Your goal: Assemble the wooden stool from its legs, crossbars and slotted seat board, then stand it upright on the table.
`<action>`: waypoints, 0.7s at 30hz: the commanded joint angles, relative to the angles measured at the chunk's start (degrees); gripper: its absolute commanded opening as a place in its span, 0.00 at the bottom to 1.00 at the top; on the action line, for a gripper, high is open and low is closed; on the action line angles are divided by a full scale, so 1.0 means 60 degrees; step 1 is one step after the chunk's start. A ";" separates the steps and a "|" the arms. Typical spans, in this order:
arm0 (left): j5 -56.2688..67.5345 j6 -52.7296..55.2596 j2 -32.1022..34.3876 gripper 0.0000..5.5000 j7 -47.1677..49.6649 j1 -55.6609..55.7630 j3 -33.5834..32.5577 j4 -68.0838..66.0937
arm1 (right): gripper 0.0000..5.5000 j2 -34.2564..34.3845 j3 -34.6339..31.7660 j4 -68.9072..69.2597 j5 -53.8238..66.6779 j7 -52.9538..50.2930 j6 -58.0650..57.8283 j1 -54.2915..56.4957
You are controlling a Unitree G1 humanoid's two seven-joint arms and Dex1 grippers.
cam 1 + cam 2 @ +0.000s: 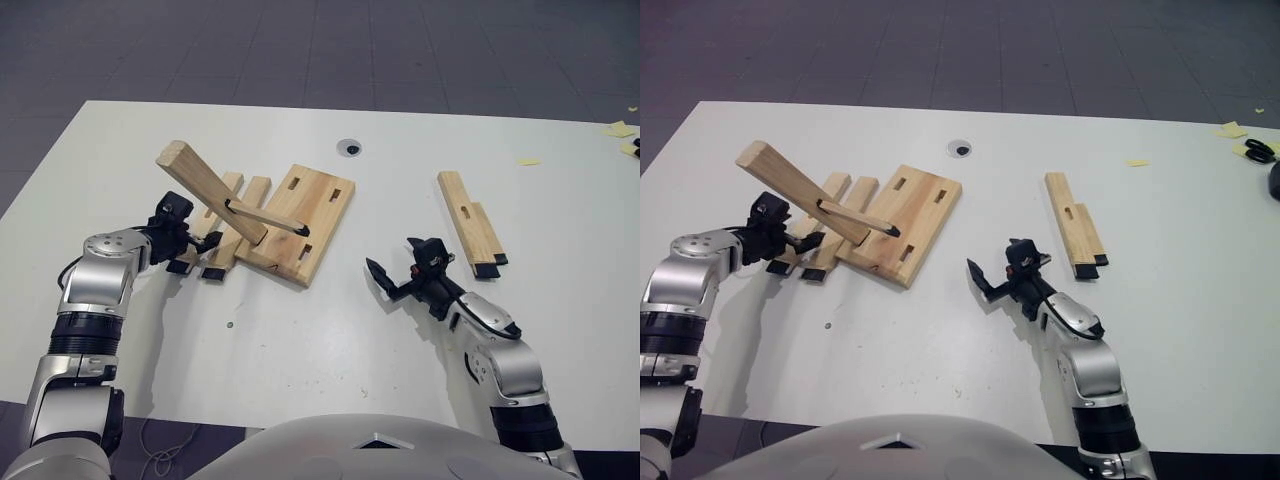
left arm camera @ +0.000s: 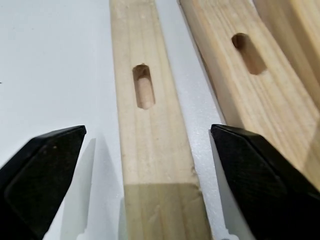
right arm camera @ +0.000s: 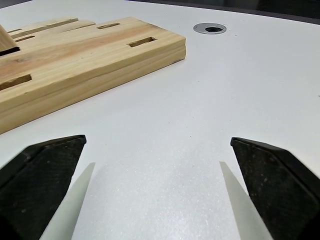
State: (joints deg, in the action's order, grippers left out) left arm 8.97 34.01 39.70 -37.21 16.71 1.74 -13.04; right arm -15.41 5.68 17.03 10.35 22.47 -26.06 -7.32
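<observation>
The slotted seat board (image 1: pixel 310 215) lies flat at the table's middle back. One leg (image 1: pixel 200 180) stands in the board's front left slot, with a crossbar (image 1: pixel 270 218) stuck in its slot. Two more legs (image 1: pixel 222 228) lie flat side by side just left of the board. My left gripper (image 1: pixel 195 240) is open low over them, its fingers (image 2: pixel 45 165) on either side of one slotted leg (image 2: pixel 150 150). Another pair of wooden pieces (image 1: pixel 468 222) lies at the right. My right gripper (image 1: pixel 395 262) is open over bare table (image 3: pixel 165 125), right of the board (image 3: pixel 75 55).
A round metal grommet (image 1: pixel 349 147) sits in the table behind the board. Yellow paper scraps (image 1: pixel 528 160) lie at the far right back. Bare table (image 1: pixel 300 340) stretches along the front between the arms.
</observation>
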 commanded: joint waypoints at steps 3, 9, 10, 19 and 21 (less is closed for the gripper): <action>-0.0286 0.0453 0.0642 0.62 -0.0758 -0.0300 0.0312 -0.0159 | 0.98 0.0133 -0.0060 -0.0038 -0.0096 -0.0316 0.0020 0.0183; -0.0397 0.0459 0.1325 0.44 -0.1631 -0.0256 0.0591 -0.0047 | 0.98 0.0470 -0.0290 -0.0226 -0.0210 -0.0936 0.0311 0.0327; -0.0409 0.0412 0.1339 0.41 -0.1646 -0.0149 0.0577 -0.0064 | 0.98 0.0514 -0.0387 -0.0322 -0.0218 -0.1055 0.0376 0.0431; -0.0108 -0.0313 -0.0475 0.38 0.2038 0.0618 -0.1970 0.0634 | 0.98 0.0122 -0.1739 -0.1554 0.0108 -0.1184 0.0807 0.2920; -0.0402 -0.1148 -0.0677 0.38 0.3123 0.1367 -0.2378 0.0952 | 0.98 -0.0024 -0.2300 -0.1643 0.0641 -0.1112 0.0606 0.3989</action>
State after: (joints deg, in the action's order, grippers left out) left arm 8.25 32.32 36.29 -24.92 18.30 -8.64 -10.46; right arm -14.11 -4.51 7.64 11.13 15.33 -21.66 9.19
